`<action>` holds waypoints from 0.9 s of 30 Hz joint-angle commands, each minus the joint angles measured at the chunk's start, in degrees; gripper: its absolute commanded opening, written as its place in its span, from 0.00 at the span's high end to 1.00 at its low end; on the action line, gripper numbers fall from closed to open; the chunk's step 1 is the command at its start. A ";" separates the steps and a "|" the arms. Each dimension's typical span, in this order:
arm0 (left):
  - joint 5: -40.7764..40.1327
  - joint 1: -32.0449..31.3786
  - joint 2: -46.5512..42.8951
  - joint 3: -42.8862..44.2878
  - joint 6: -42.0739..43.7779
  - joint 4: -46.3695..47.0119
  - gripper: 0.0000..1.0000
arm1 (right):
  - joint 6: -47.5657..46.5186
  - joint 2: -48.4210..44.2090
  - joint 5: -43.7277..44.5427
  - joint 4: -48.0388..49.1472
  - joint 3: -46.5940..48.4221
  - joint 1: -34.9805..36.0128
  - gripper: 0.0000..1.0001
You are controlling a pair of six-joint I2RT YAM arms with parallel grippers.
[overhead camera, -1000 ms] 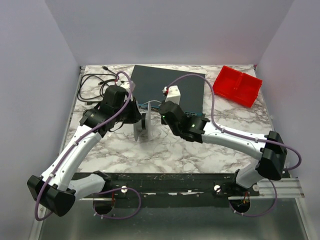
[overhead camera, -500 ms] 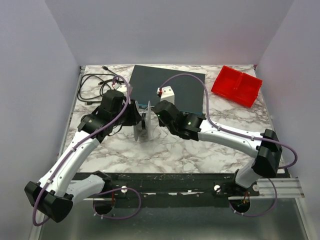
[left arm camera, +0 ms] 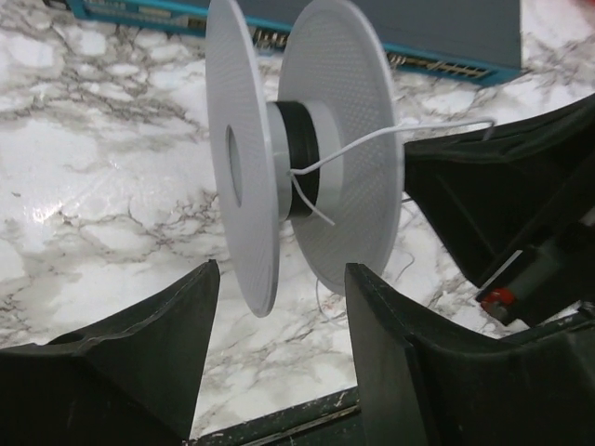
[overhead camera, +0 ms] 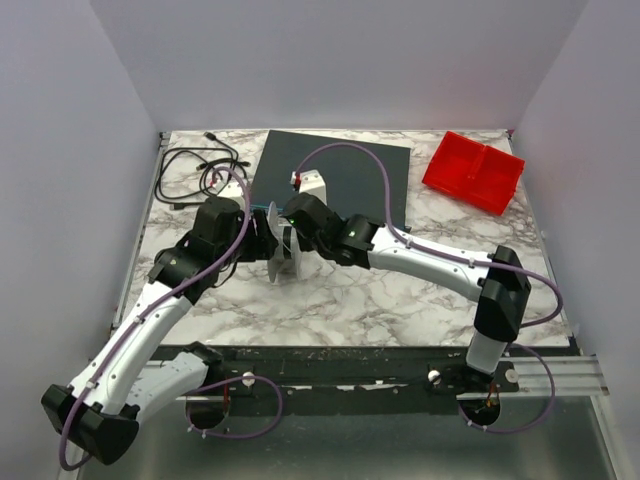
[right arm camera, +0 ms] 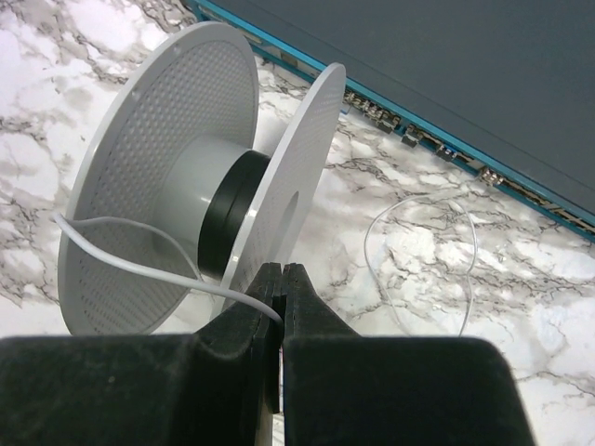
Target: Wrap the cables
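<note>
Lying far left: a black cord (overhead camera: 185,165), loosely tangled at the back left corner of the marble table (overhead camera: 380,300), well apart from both my claws.
Left claw (left arm camera: 281,283): my fingers stand apart and clamp nothing. The lower rim of the spool's nearer disc hangs over the gap between them. I cannot tell whether either finger touches it.
Spool (left arm camera: 335,121): white, with two perforated discs on a round hub. It stands upright on its rims on the table, between my two claws and just in front of the dark box. A black band circles the hub.
White wire (left arm camera: 372,141): very thin. It comes off the hub, crosses the face of the disc on my right claw's side, passes that disc's rim and runs across to my right claw. A short bend of it sticks out from the hub. In the right wrist view, more of the wire lies in a loose loop on the table between the spool and the dark box.
Right claw (right arm camera: 281,288): my fingers are pressed together and pinch the white wire at their tips, just beside the rim of the nearer disc.
Dark box (overhead camera: 340,165): flat, with a blue front edge carrying a row of ports. It lies behind the spool.
Red tray (overhead camera: 473,172): two compartments, at the back right of the table, well apart from the spool.
</note>
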 commanded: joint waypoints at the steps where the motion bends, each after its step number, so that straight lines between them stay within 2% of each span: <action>1: -1.53 0.27 1.24 -3.67 0.52 3.61 0.40 | 2.24 1.94 -1.16 -4.77 3.18 0.49 0.99; 7: -1.89 0.23 2.12 -6.60 0.31 8.98 0.31 | 3.98 3.21 -3.76 -6.31 4.67 0.51 0.99; 12: -4.17 0.27 2.69 -8.37 -2.64 13.62 0.31 | 5.62 2.64 -7.43 -6.32 4.67 0.49 0.99; 27: -12.19 -1.89 3.63 -13.05 -6.16 20.05 0.42 | 8.26 3.07 -10.11 -6.66 4.42 -0.75 0.99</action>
